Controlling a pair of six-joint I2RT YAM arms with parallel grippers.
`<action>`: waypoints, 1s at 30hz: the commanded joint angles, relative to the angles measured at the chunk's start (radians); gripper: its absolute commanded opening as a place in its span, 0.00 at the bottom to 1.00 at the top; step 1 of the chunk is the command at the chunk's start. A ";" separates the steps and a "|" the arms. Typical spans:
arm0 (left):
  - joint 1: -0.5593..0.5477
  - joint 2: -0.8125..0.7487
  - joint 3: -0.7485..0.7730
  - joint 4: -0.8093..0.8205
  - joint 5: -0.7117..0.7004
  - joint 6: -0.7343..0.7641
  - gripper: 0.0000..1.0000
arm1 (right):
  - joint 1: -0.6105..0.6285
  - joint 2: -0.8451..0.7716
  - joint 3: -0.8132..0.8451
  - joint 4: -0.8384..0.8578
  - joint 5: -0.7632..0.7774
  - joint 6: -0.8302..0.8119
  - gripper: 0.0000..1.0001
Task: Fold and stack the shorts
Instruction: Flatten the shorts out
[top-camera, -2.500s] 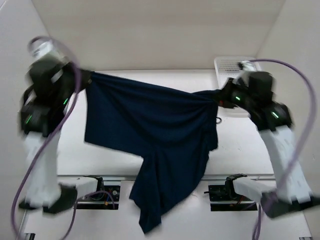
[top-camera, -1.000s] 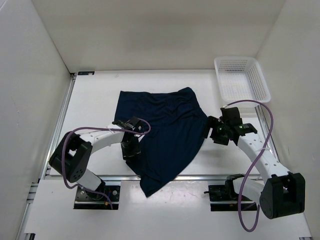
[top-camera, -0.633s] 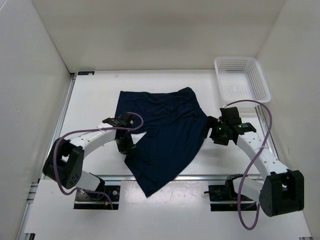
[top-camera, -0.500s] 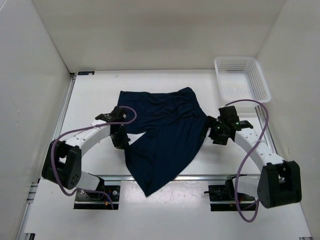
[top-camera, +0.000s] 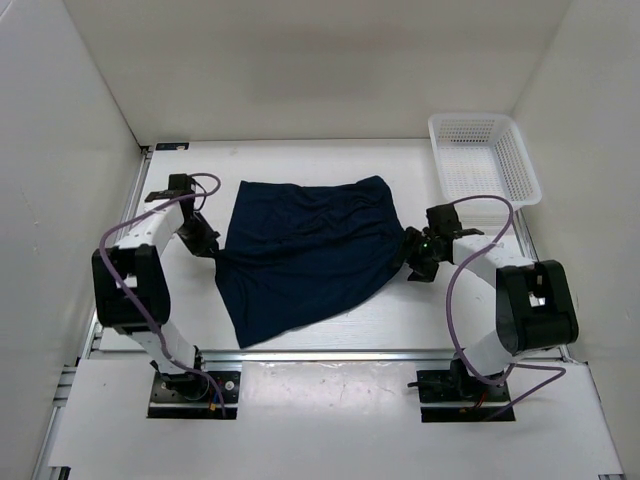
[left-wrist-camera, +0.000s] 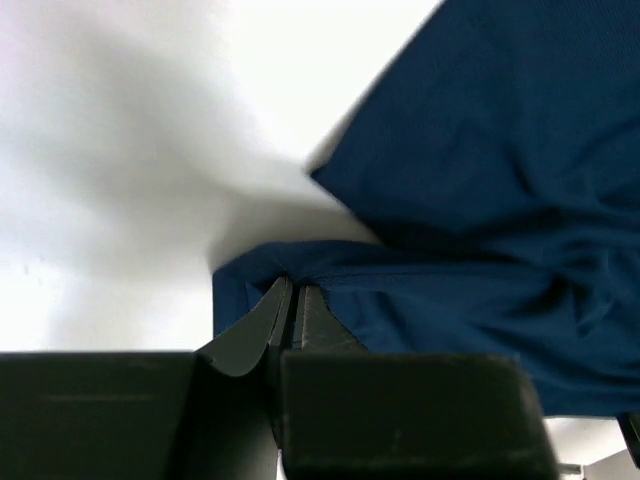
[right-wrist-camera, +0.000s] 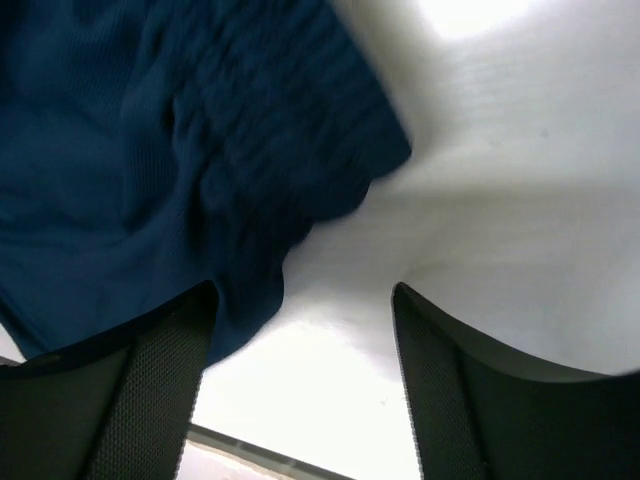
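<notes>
While our left gripper (top-camera: 205, 247) pinches the left edge of the shorts (top-camera: 305, 250), its fingers pressed together on the fabric, our right gripper (top-camera: 413, 258) stands at the opposite corner with fingers (right-wrist-camera: 160, 380) spread. The cloth's edge lies against one of them, ungrasped. The shorts lie flat on the table (top-camera: 300, 165), long axis running side to side between both grippers, one leg trailing toward the near edge. We judge the right gripper's corner is the next grasp.

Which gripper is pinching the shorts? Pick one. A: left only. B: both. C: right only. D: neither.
A: the left gripper is shut on a fold at the edge of the shorts, while the right gripper is open, with the fabric lying loose by one finger.
</notes>
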 joint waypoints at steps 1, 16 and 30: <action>0.032 0.059 0.081 0.000 0.019 0.040 0.11 | -0.006 0.040 0.064 0.077 -0.013 0.026 0.69; 0.077 0.315 0.514 -0.121 0.056 0.106 0.77 | 0.086 0.109 0.149 0.071 -0.006 0.081 0.00; 0.028 -0.375 -0.159 -0.112 0.116 -0.035 0.93 | 0.106 -0.196 -0.044 -0.047 0.168 0.127 0.00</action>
